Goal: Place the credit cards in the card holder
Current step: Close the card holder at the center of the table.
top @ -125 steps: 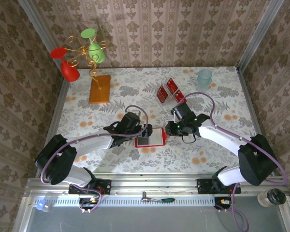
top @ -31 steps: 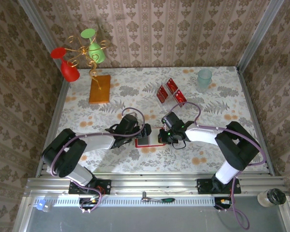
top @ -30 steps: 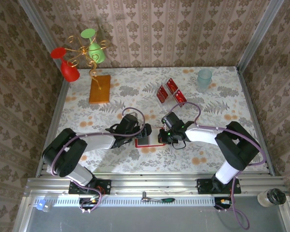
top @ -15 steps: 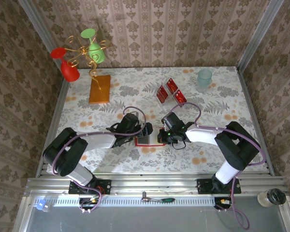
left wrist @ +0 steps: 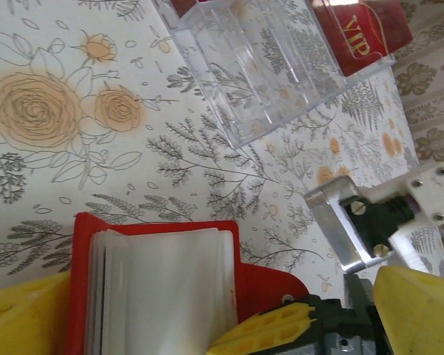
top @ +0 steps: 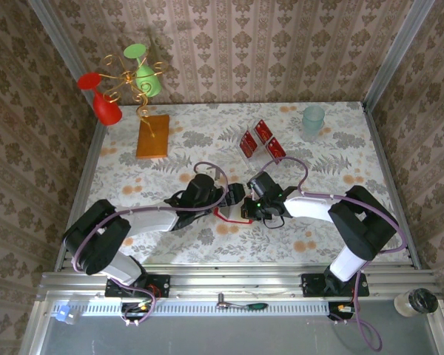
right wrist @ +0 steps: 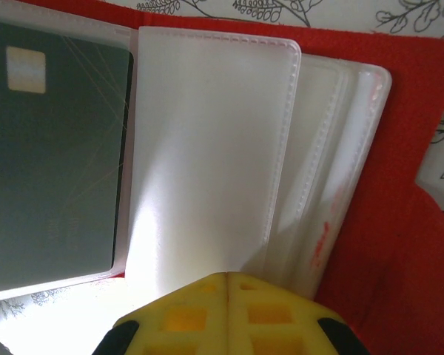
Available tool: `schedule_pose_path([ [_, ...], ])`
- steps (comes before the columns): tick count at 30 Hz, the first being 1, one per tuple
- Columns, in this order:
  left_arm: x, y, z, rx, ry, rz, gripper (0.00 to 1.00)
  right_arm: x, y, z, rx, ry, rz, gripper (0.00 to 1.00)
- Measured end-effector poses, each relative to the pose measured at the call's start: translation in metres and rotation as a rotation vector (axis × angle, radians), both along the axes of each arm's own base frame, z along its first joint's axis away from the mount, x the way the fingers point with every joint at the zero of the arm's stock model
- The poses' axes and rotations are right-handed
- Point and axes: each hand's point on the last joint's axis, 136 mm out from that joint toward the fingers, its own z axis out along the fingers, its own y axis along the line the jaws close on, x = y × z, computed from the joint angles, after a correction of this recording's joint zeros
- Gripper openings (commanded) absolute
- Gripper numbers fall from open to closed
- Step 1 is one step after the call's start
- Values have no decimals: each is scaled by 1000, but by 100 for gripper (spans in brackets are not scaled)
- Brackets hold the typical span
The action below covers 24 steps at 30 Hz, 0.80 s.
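As left arm [top: 155, 216] reached right | card holder [top: 223, 215] mostly hidden

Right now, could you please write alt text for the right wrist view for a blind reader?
An open red card holder shows its clear plastic sleeves fanned out, with a dark card in the leftmost one. The right gripper, yellow and shut, sits at the bottom edge over the sleeves.
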Motion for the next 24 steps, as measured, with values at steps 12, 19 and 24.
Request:
schedule_pose_path([
  [12, -5, -8, 5, -28, -3, -13, 100, 30, -35, 51, 15, -55, -85, 2],
  [19, -14, -21, 9, -33, -7, -49, 100, 43, -83, 83, 49, -120, -192, 3],
  [24, -24, -43, 11, -34, -8, -97, 100, 33, -115, 74, 44, -94, -259, 5],
])
